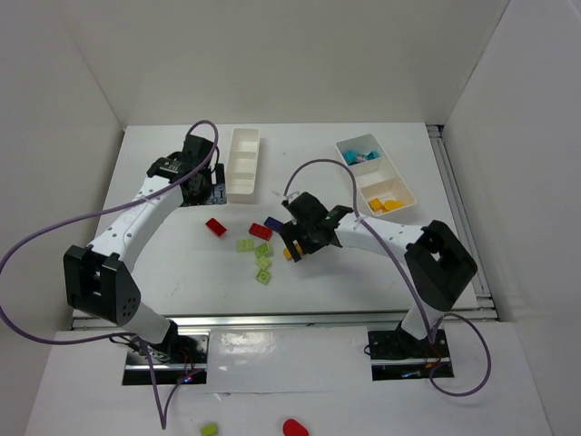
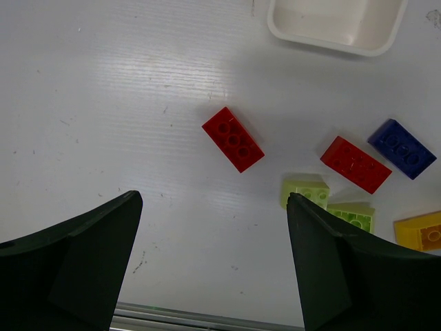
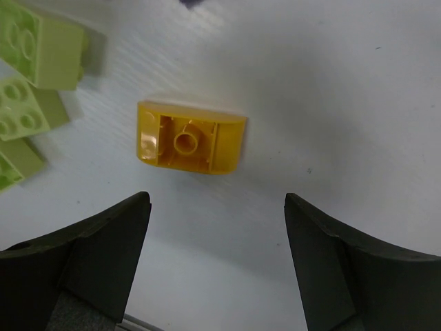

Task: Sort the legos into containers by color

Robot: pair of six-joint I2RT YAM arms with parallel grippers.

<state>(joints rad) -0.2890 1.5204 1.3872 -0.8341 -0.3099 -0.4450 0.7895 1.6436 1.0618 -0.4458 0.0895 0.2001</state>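
The left pincer [image 2: 210, 203] hangs over the tabletop [image 2: 103, 103] with its jaws spread wide and nothing in them. A red lego [image 2: 233, 138] lies just ahead of the gap and the left tray [image 2: 331, 31] beyond, so it is likely lining up a pick. Past the loose green legos [image 1: 259, 256], the right pincer [image 3: 215, 207], equally open and empty, faces an upturned yellow-orange lego [image 3: 191, 138], probably bound for the right tray [image 1: 374, 173], whose near compartment already holds that colour.
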